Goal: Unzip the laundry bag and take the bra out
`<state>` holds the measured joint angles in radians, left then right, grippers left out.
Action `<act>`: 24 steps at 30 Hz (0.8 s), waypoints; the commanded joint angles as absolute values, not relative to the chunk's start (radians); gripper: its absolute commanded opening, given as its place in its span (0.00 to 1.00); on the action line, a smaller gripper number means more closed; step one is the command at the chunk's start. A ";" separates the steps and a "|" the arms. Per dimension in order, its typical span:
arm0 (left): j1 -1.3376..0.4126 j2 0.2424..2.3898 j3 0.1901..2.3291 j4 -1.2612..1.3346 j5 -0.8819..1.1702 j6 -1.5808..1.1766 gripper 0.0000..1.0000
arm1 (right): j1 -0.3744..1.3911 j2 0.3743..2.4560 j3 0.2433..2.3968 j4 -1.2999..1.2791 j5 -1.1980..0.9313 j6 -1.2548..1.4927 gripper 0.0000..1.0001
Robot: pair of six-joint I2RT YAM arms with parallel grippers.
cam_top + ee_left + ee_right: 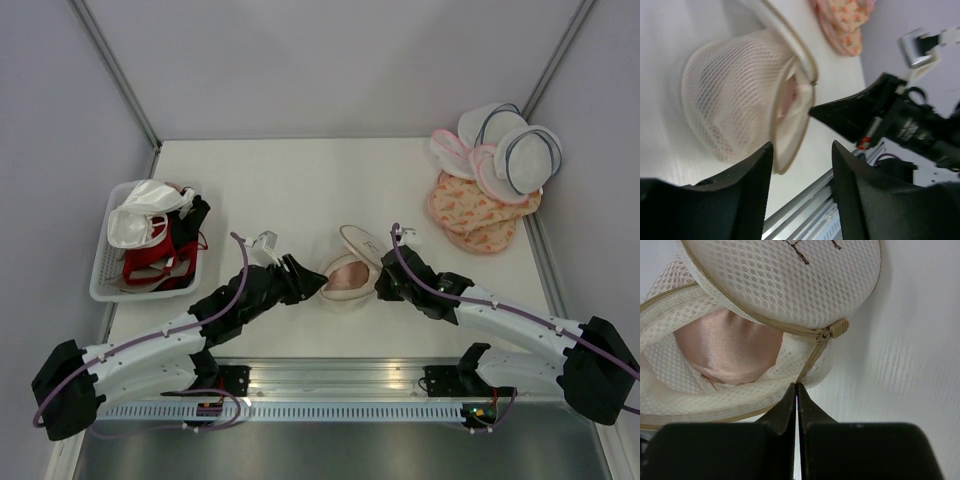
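The cream mesh laundry bag lies at the table's near middle, unzipped, its lid folded back. The dusty pink bra shows inside the opening. My left gripper is open at the bag's left side; in the left wrist view its fingers straddle the bag's lower rim without closing. My right gripper is at the bag's right side. In the right wrist view it is shut, its tips pinching the bag's rim just below the zipper pull. The bra fills the opening.
A white basket with a white bra and a red bra stands at the left. White domed bags with pink trim and pink patterned flat bags lie at the back right. A metal rail runs along the near edge.
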<state>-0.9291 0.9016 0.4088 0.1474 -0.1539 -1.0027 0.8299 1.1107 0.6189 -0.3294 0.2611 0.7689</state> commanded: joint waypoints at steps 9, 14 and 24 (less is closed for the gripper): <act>-1.021 1.210 0.787 -0.033 -0.113 -0.589 0.58 | 0.833 1.115 0.617 -0.290 0.253 0.715 0.01; -1.160 1.362 0.939 -0.109 -0.283 -0.470 0.55 | 0.833 1.129 0.626 -0.288 0.244 0.709 0.00; -1.200 1.574 1.018 -0.187 -0.521 -0.448 0.49 | 0.833 1.115 0.627 -0.302 0.252 0.698 0.01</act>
